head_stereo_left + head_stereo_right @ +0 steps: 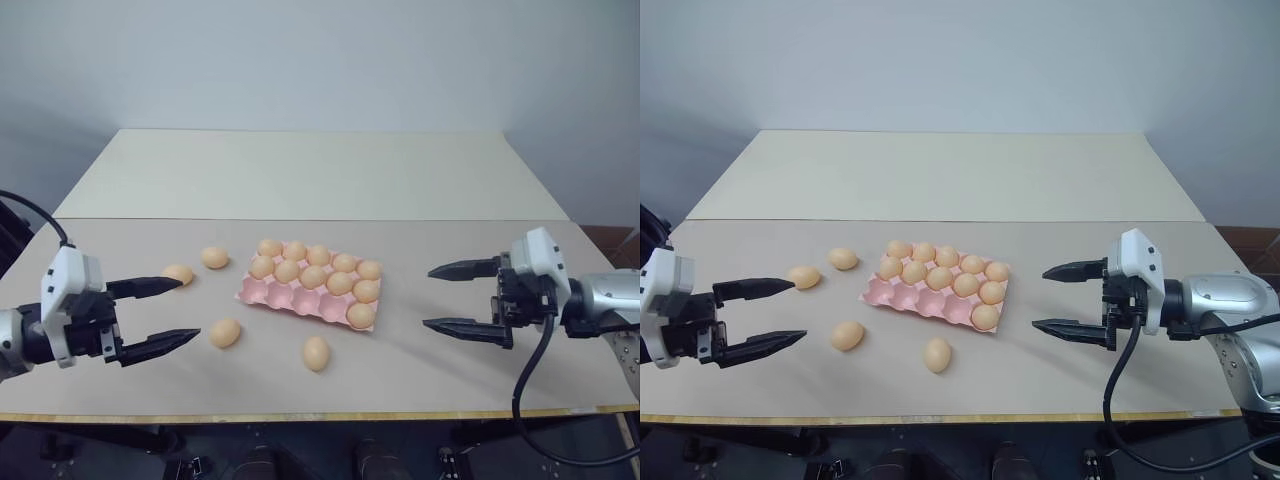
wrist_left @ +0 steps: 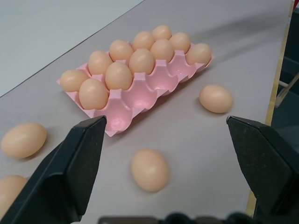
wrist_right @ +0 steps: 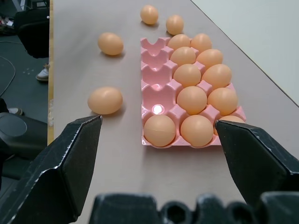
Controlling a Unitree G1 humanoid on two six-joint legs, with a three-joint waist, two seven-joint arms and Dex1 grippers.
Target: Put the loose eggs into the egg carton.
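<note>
The pink egg carton (image 1: 272, 294) lies mid-table with several eggs in its two far rows and one egg (image 1: 360, 315) at the right end of the near row; the other near cups are bare. Several loose eggs lie to its left and front: one (image 1: 178, 273) by my left gripper's upper fingertip, one (image 1: 214, 257) further back, one (image 1: 225, 332) near the lower fingertip, one (image 1: 316, 353) in front of the carton. My left gripper (image 1: 190, 308) hovers open left of the carton, holding nothing. Right of the carton, my right gripper (image 1: 428, 297) is also open and holds nothing.
A lighter table (image 1: 310, 170) adjoins the far side of the work table. The work table's front edge (image 1: 320, 412) runs close below the loose eggs. A black cable (image 1: 528, 375) hangs from my right wrist.
</note>
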